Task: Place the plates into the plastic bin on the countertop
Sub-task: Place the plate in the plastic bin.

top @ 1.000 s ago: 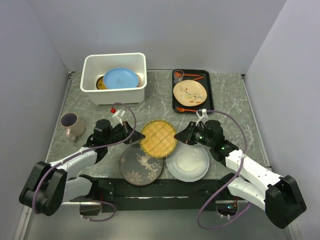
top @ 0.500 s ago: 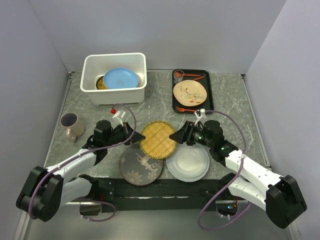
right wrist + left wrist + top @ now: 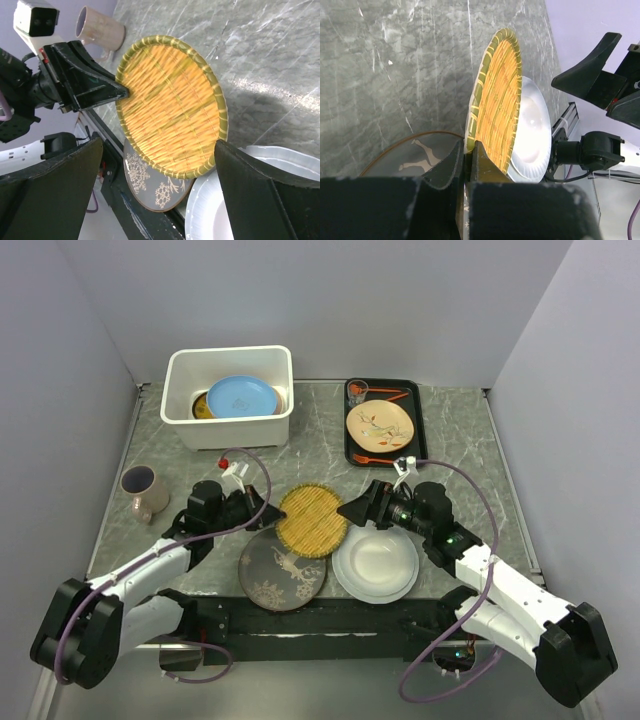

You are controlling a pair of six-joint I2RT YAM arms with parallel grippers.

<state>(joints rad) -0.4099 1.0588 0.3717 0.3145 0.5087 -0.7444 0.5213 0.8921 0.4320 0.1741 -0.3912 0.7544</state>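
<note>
Grey countertop (image 3: 320, 430), with a mug (image 3: 143, 490) at its left edge and the white bin (image 3: 228, 360) at upper left holding a blue plate (image 3: 240, 397). At centre, left gripper (image 3: 270, 512) clenched on the left rim of a yellow woven plate (image 3: 314, 518), held over the upper edges of a dark plate (image 3: 282, 573) and a white plate (image 3: 375, 565) at lower centre. Just right of it, right gripper (image 3: 350, 511) with jaws spread wide, gripping nothing; at upper right, a black tray (image 3: 417, 440) with a peach plate (image 3: 379, 424).
</note>
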